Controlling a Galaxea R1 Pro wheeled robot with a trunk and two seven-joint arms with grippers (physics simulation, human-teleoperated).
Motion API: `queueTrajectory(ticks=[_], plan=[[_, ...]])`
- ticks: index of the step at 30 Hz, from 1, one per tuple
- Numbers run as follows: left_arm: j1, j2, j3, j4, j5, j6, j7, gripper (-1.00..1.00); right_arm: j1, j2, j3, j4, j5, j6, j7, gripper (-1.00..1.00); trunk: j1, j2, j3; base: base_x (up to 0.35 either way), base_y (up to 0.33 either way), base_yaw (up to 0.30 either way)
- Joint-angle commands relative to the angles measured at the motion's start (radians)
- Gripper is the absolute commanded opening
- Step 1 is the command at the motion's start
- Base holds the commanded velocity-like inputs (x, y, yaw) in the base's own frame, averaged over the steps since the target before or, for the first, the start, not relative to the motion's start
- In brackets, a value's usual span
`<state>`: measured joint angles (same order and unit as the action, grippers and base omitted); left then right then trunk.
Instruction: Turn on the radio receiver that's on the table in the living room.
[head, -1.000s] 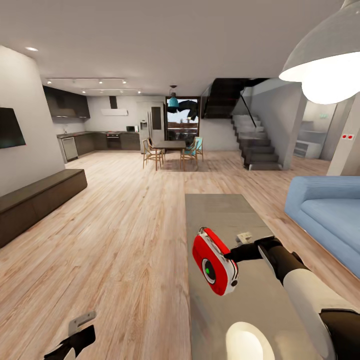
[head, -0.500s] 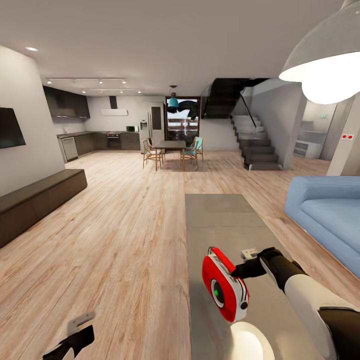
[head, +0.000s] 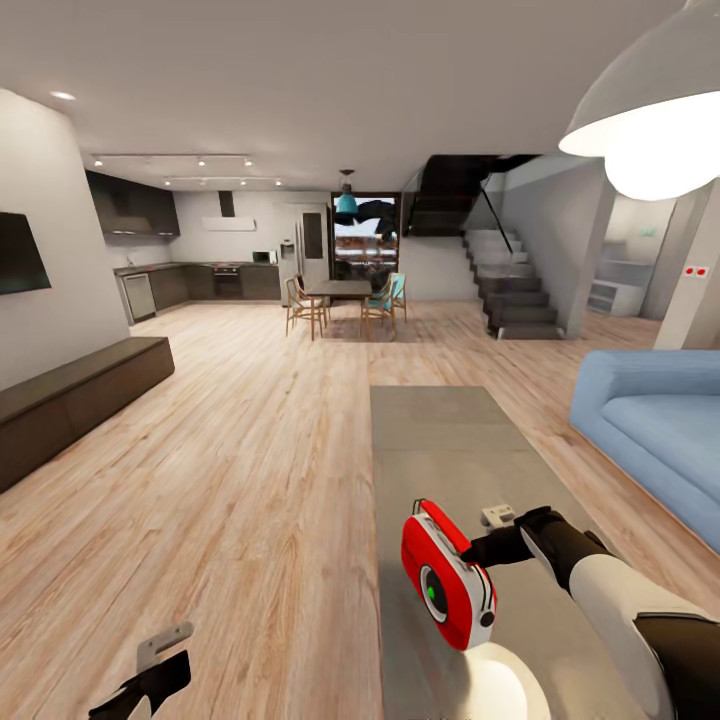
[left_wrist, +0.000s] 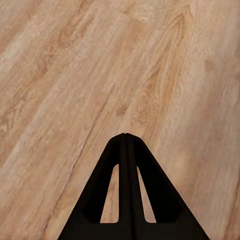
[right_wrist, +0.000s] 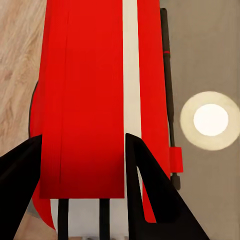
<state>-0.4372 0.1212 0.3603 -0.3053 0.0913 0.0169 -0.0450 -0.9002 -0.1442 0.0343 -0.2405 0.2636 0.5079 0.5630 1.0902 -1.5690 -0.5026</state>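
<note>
The red radio receiver (head: 447, 575) with white trim hangs tilted over the near left part of the grey coffee table (head: 440, 440). Its round dark dial faces me with a green dot in the middle. My right gripper (head: 480, 548) reaches in from the right and is shut on the radio's handle. The right wrist view has the black fingers (right_wrist: 145, 175) either side of the red radio receiver (right_wrist: 90, 100), its thin antenna along one edge. My left gripper (head: 150, 685) hangs low over the wood floor, its fingertips pressed together (left_wrist: 125, 137).
A light blue sofa (head: 650, 430) stands right of the table. A white pendant lamp (head: 650, 110) hangs at upper right, mirrored on the tabletop as a bright spot (head: 495, 685). A long dark bench (head: 80, 395) lines the left wall. Dining table (head: 340, 290) and stairs (head: 515, 290) lie far back.
My right gripper has carried the radio toward me and lower in the picture, then nudged it slightly down and left. The left arm has stayed still.
</note>
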Motion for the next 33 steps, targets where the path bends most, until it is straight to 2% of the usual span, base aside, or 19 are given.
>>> queueTrajectory(ticks=[1,4,7,10,15,19,26,32,33], plan=[[0.0,0.0,0.0,0.0,-0.001,0.0,0.0,-1.0,0.0,0.0,-0.004,-0.001,-0.006,0.0,0.0,-1.0,0.004,-0.007,-0.003,0.0,0.0,0.0],[0.0,-0.001,0.0,0.0,-0.002,0.0,-0.001,-1.0,-0.001,0.0,-0.004,0.0,-0.006,-0.001,0.0,-1.0,0.004,-0.007,-0.003,0.0,0.0,0.0],[0.014,-0.018,-0.013,0.0,-0.005,-0.003,0.002,-1.0,0.003,0.017,0.008,0.003,0.015,-0.014,-0.005,-1.0,0.004,-0.007,-0.003,0.0,0.0,0.0],[0.015,-0.035,-0.014,0.0,-0.006,-0.003,0.002,-1.0,0.003,0.028,0.006,0.003,0.012,-0.015,-0.004,-1.0,0.004,-0.007,-0.003,0.0,0.0,0.0],[0.018,-0.064,-0.018,0.0,-0.007,-0.002,0.002,-1.0,0.003,0.025,0.004,0.003,0.055,-0.027,-0.007,-1.0,0.004,-0.007,-0.003,0.0,0.0,0.0],[0.018,-0.065,-0.018,0.0,-0.007,-0.003,0.002,-1.0,0.003,0.014,0.004,0.003,0.065,-0.028,-0.027,-1.0,0.004,-0.007,-0.003,0.0,0.0,0.0],[0.018,-0.064,-0.018,0.0,-0.007,-0.002,0.002,-1.0,0.003,0.011,0.004,0.003,0.082,-0.029,-0.056,-1.0,0.004,-0.007,-0.003,0.0,0.0,0.0],[0.019,-0.065,-0.018,0.0,-0.007,-0.002,0.002,-1.0,0.003,0.011,0.004,0.004,0.073,-0.031,-0.048,-1.0,0.004,-0.007,-0.003,0.0,0.0,0.0],[0.019,-0.065,-0.018,0.0,-0.007,-0.002,0.002,-1.0,0.003,0.011,0.003,0.004,0.054,-0.031,-0.045,-1.0,0.004,-0.007,-0.003,0.0,0.0,0.0]])
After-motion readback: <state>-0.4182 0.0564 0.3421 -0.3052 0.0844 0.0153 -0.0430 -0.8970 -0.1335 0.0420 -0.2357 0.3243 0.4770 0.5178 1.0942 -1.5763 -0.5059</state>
